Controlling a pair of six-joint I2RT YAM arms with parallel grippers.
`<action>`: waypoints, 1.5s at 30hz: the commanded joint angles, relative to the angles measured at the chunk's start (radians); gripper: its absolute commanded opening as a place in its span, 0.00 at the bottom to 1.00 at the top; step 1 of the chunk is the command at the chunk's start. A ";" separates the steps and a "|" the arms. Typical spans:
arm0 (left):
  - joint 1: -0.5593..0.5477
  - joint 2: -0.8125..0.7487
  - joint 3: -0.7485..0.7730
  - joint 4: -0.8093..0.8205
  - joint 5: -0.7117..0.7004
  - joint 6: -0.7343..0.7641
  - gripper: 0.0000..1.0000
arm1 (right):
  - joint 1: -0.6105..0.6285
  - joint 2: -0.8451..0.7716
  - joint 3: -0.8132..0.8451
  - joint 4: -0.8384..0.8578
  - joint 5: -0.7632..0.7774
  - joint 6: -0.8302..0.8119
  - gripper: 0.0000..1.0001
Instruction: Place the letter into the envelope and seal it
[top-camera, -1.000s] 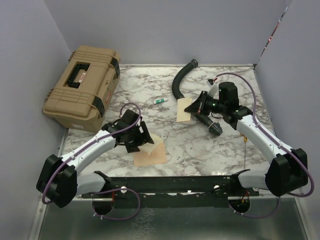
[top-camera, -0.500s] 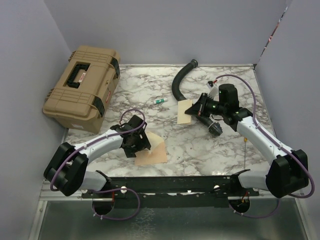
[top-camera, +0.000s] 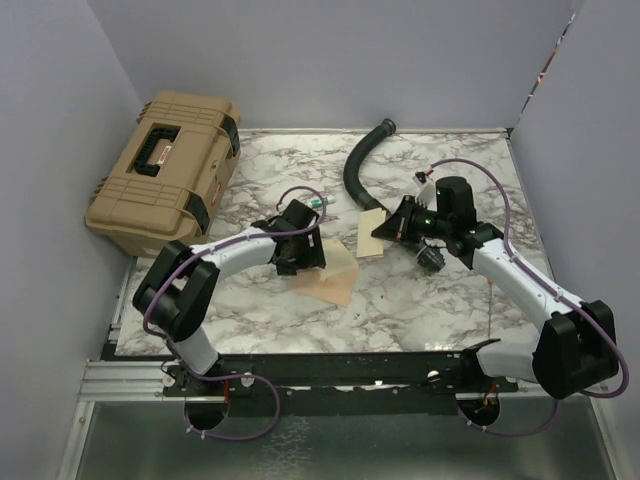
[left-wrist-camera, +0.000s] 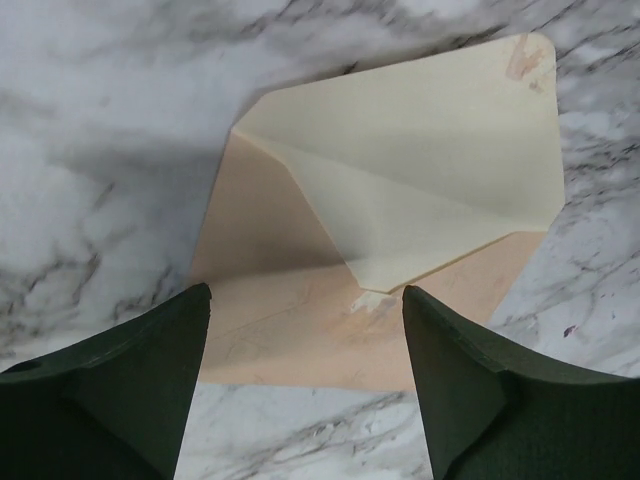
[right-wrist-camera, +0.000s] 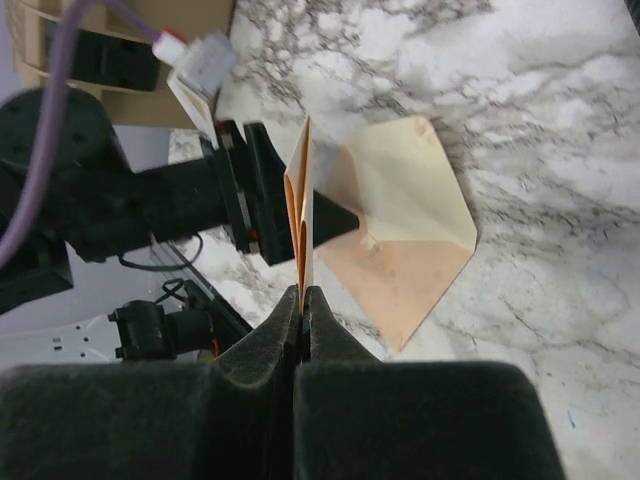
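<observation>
Counter (top-camera: 430, 300): marble-patterned; everything below sits on or over it.
Tan case (top-camera: 165, 180): lid shut, at the far left corner.
Black hose (top-camera: 358, 160): curved, near the far edge, beyond the letter.
Left gripper (left-wrist-camera: 305, 295): over the envelope; its jaws stand wide apart and clamp nothing.
Right gripper (right-wrist-camera: 302, 292): its jaws are pressed together on the right edge of the letter.
Envelope (left-wrist-camera: 290, 320): flat on the counter near the middle, with the flap open and the cream inside facing up. In the left wrist view, the lower edge of the brown body lies between the two jaws and the flap's tip points away from them. Whether the jaws touch the paper cannot be told.
Letter (right-wrist-camera: 302, 200): folded, seen edge-on from the right wrist, sticking out ahead of the right jaws. It is just to the right of the envelope.
Green pen-like item (top-camera: 318, 202): small, on the counter beyond the left gripper.
</observation>
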 joint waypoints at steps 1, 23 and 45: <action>-0.001 0.116 0.122 0.066 -0.011 0.162 0.78 | 0.005 -0.009 -0.055 -0.006 0.059 0.003 0.00; -0.002 -0.133 -0.075 -0.037 -0.041 0.008 0.76 | 0.108 0.229 -0.035 0.201 0.494 -0.296 0.00; 0.000 -0.071 -0.111 0.144 -0.058 -0.117 0.71 | 0.156 0.170 -0.202 0.240 0.324 -0.205 0.00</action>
